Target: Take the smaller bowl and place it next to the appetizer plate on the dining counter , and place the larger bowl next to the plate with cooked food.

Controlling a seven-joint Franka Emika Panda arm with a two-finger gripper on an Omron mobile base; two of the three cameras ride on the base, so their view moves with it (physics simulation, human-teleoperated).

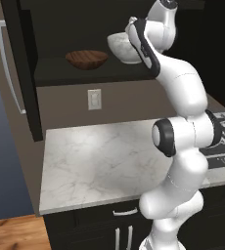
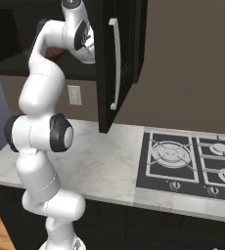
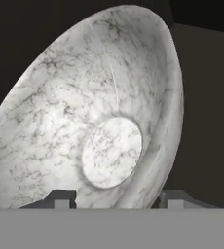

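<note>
the white marbled bowl (image 1: pixel 123 47) and the wooden bowl (image 1: pixel 86 59) sit on a dark cabinet shelf (image 1: pixel 60 73) above the marble worktop (image 1: pixel 100 161); the pincer (image 3: pixel 116 200) straddles the marbled bowl's rim, grip unclear.

deep white marbled bowl (image 1: pixel 120 46): right side hidden behind white arm; jaws' grip there can't be told.
</note>
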